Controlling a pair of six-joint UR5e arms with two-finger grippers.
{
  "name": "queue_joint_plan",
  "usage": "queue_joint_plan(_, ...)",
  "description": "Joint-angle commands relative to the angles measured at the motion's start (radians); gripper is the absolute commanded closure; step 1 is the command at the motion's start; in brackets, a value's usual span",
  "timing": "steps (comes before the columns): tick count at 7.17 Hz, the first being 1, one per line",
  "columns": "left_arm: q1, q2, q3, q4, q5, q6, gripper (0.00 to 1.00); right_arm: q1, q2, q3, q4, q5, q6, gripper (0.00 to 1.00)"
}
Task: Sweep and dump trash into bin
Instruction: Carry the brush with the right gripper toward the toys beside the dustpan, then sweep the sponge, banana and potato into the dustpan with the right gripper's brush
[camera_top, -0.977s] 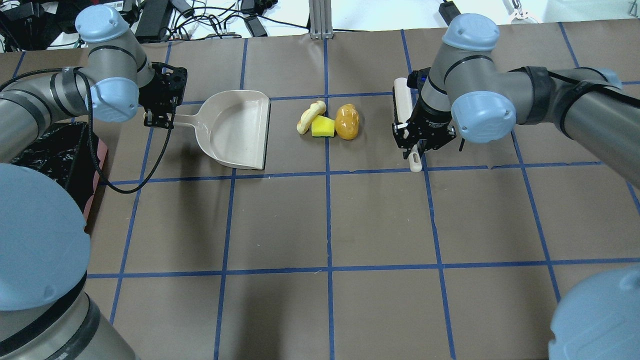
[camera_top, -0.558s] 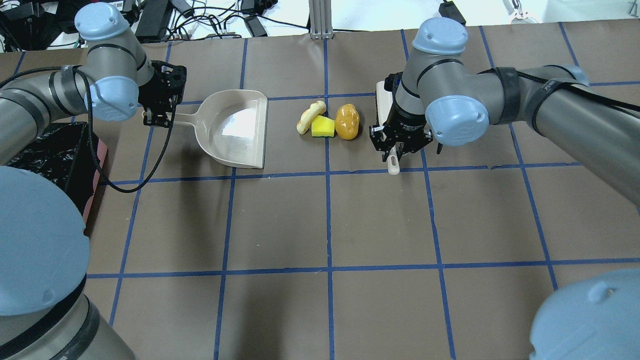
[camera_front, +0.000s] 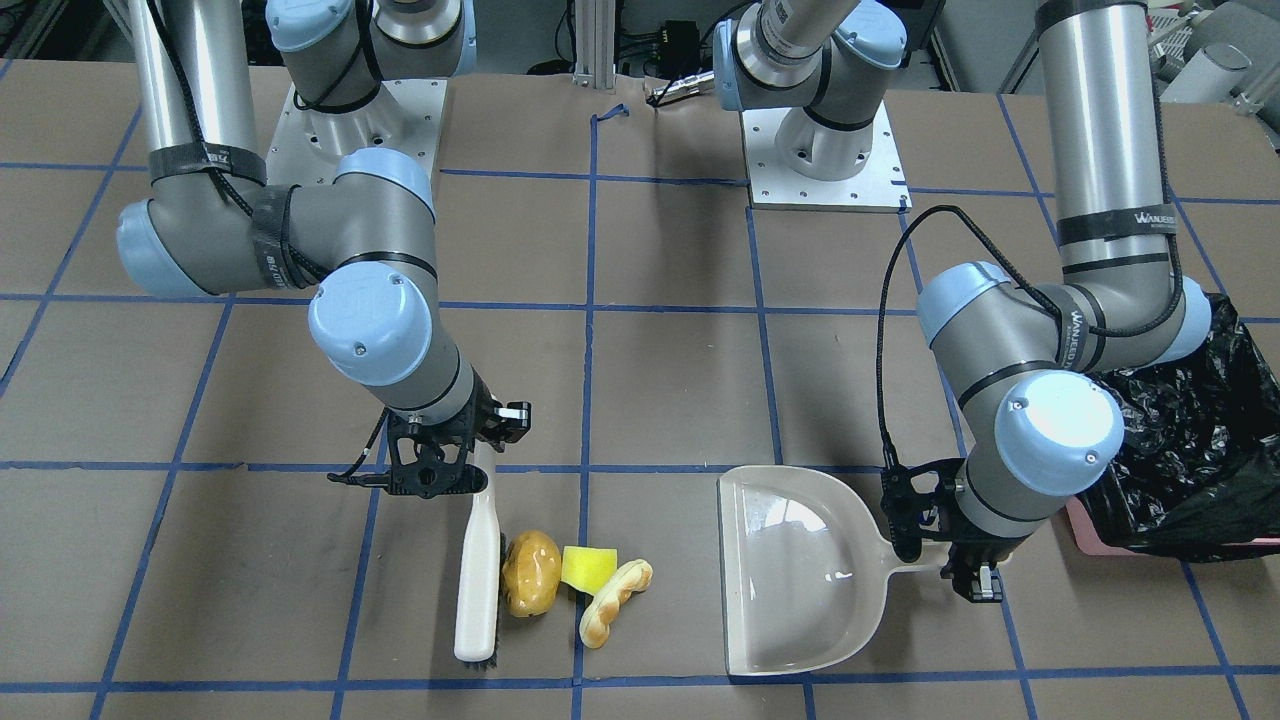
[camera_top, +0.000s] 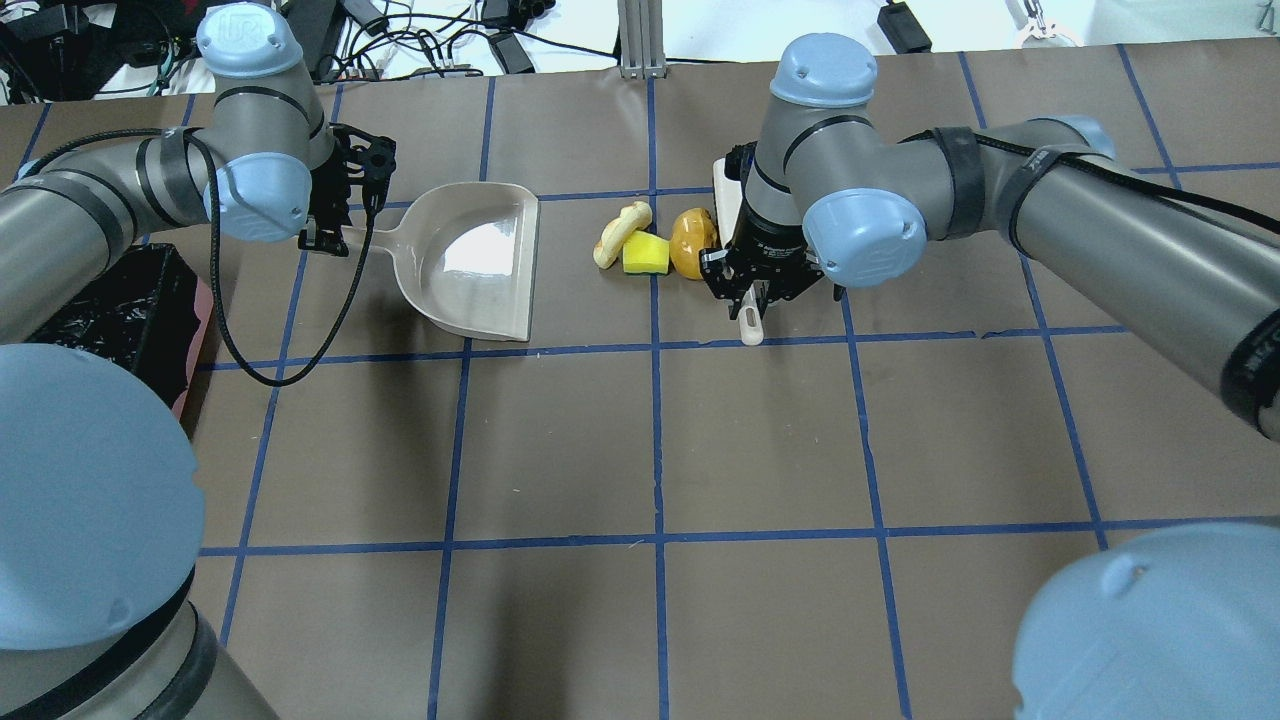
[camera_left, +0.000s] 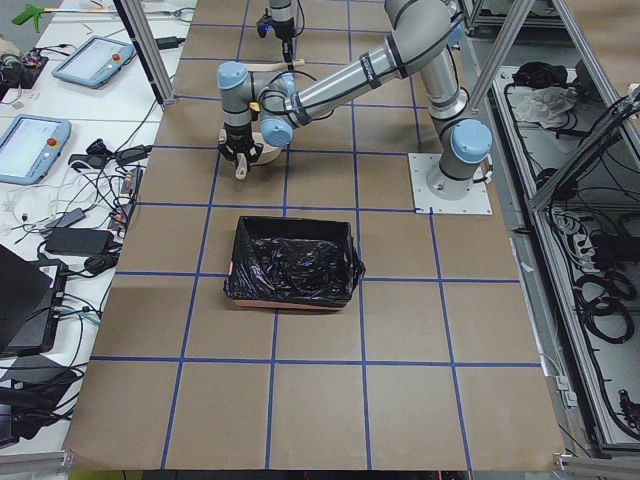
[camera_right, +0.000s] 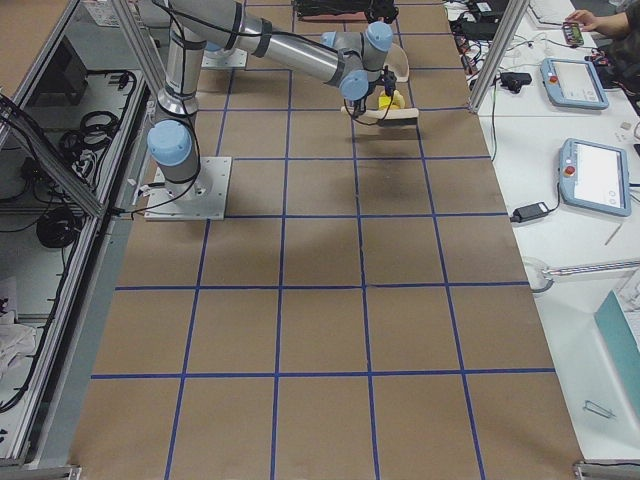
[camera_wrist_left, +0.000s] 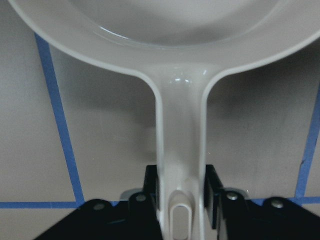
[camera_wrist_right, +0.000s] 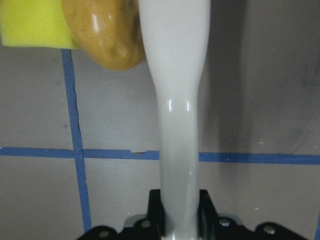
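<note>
The trash lies in a row between the tools: a golden-brown potato lump (camera_top: 693, 243), a yellow-green wedge (camera_top: 646, 254) and a tan croissant (camera_top: 621, 232). My right gripper (camera_top: 757, 290) is shut on the handle of a white brush (camera_front: 478, 570). The brush head rests against the potato's side, as the right wrist view (camera_wrist_right: 175, 75) shows. My left gripper (camera_top: 330, 235) is shut on the handle of the beige dustpan (camera_top: 470, 260), which lies flat with its open mouth facing the trash. A gap separates it from the croissant. The bin (camera_top: 120, 300), black-lined with a pink edge, sits on the table's left side, well in from the edge.
Blue tape lines grid the brown table. The bin also shows in the front view (camera_front: 1180, 440), just behind my left arm's elbow. Cables and power bricks (camera_top: 400, 40) lie beyond the far table edge. The arm base plates (camera_front: 820, 150) stand at the robot side.
My right gripper has carried the brush leftward until its head reaches the potato. My left arm has shifted its pose slightly; the dustpan stays almost where it was. The trash has not visibly moved.
</note>
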Motion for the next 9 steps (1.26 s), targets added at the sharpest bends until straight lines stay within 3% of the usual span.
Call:
queue_joint_plan(1,-0.002,0.001,0.001,0.000,0.003,-0.011,0.91,0.025,0.013,-0.004,-0.006,0.039,0.034,1.00)
queue_joint_plan(9,-0.002,0.006,0.001,0.000,0.005,-0.012,0.91,0.124,0.123,-0.143,-0.006,0.039,0.163,1.00)
